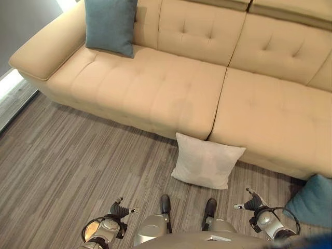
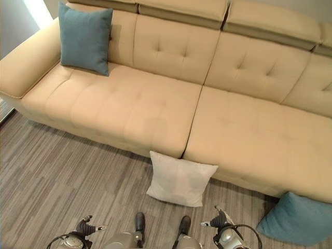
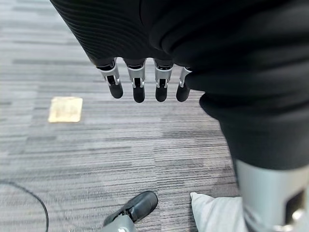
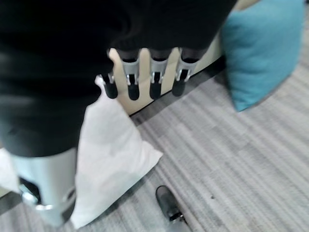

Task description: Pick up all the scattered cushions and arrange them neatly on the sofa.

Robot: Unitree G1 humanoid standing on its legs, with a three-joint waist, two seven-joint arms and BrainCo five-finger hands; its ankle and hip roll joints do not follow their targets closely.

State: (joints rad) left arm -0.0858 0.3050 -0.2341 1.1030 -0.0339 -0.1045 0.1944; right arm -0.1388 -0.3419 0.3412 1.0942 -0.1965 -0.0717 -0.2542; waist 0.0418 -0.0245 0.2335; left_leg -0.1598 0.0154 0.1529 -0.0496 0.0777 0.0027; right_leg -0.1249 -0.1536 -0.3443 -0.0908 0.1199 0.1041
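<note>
A beige sofa (image 2: 171, 104) is seen from above, with one teal cushion (image 2: 84, 37) already propped upright against the backrest at its left end, beside the armrest. This much of the task is judged done. Two cushions are left on the grey striped floor (image 1: 78, 166): a white cushion (image 1: 206, 162) is leaned against the sofa's front edge below the seam between the two seats, and a second teal cushion (image 2: 296, 218) is set on the floor at the right, against the sofa base. The rest of the seat is bare. The left hand (image 3: 140, 79) is held low over the floor, its fingers straight and released, nothing grasped. The right hand (image 4: 145, 79) is likewise hung with fingers relaxed and empty, near the white cushion.
</note>
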